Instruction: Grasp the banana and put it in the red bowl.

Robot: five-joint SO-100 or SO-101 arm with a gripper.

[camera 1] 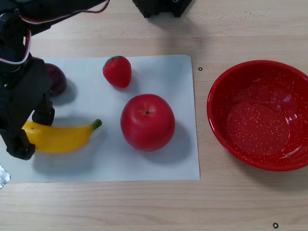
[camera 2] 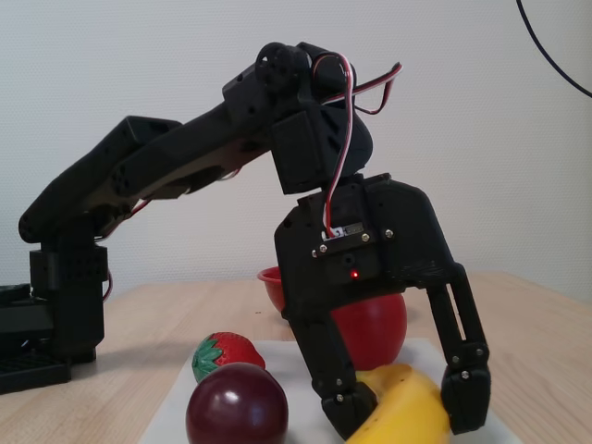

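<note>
Your gripper (camera 2: 407,412) has its two fingers clamped on the banana (camera 2: 400,414).

In the fixed view the banana sits nearest you, pinched on both sides over the white sheet (camera 2: 176,393), its near end tipped up; whether it is clear of the sheet you cannot tell; the dark plum (camera 2: 237,404) is at its left, the strawberry (camera 2: 227,354) just behind that, then the red apple (camera 2: 375,328), and furthest back a sliver of the red bowl (camera 2: 271,282); in the other view the banana (camera 1: 60,137) lies at the sheet's left end with the gripper (camera 1: 32,134) across its blunt end, stem towards the apple (camera 1: 147,122); the red bowl (camera 1: 226,89) stands off the sheet on bare table (camera 1: 144,207) at the right, well apart.
</note>
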